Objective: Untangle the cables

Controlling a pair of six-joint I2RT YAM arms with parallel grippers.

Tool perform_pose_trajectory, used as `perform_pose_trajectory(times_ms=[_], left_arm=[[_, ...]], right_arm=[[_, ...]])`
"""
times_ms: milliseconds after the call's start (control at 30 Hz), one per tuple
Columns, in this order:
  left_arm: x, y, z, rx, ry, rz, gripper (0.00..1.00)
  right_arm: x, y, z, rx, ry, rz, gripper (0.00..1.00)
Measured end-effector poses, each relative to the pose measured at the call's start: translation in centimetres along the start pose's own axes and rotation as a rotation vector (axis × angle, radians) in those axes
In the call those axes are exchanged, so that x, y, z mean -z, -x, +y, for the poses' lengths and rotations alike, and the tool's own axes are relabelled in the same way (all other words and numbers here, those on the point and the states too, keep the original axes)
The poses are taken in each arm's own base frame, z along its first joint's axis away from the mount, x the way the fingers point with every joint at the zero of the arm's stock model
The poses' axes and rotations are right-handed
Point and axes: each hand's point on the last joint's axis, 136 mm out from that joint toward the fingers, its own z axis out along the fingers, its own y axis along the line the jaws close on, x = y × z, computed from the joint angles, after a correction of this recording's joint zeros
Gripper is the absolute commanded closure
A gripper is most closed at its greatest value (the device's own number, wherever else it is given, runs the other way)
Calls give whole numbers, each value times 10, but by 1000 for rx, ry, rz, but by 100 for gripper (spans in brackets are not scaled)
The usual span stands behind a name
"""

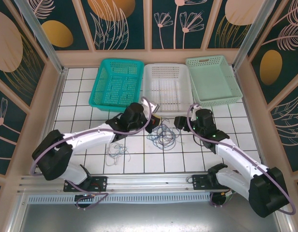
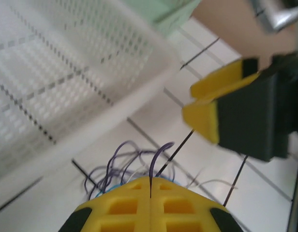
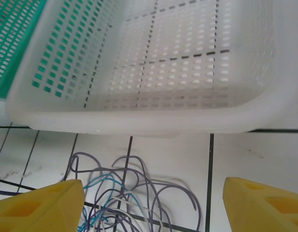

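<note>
now, with left gripper (image 2: 150,187) clamped shut on one dark purple strand of the cables (image 2: 157,155), draw that strand up and away slowly, easing off at any tug so as not to drag the whole tangle off the white tiles (image 3: 245,154) just in front of the white basket (image 3: 139,121). bring right gripper (image 3: 154,195), spread wide and grasping nothing, down over the blue and pale loops to pin them, closing only on a loop clear of the purple one, then pull apart gently, never in jerks.
</note>
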Motion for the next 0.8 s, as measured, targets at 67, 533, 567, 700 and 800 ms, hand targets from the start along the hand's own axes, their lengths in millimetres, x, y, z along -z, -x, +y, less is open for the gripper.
perform_pose_trajectory(times_ms=[67, 533, 567, 700, 800], left_arm=[[9, 17, -8, -4, -15, -43, 100], [64, 85, -46, -3, -124, -275, 100], [66, 87, -48, -2, -132, -283, 100], [68, 92, -50, 9, -146, -306, 100], [71, 93, -51, 20, -153, -319, 100]], right_arm=[[6, 7, 5, 8, 20, -33, 23], [32, 18, 34, 86, 174, -112, 21], [33, 17, 37, 91, 189, -108, 22], [32, 11, 41, 96, 219, -87, 23], [32, 9, 42, 97, 231, -78, 22]])
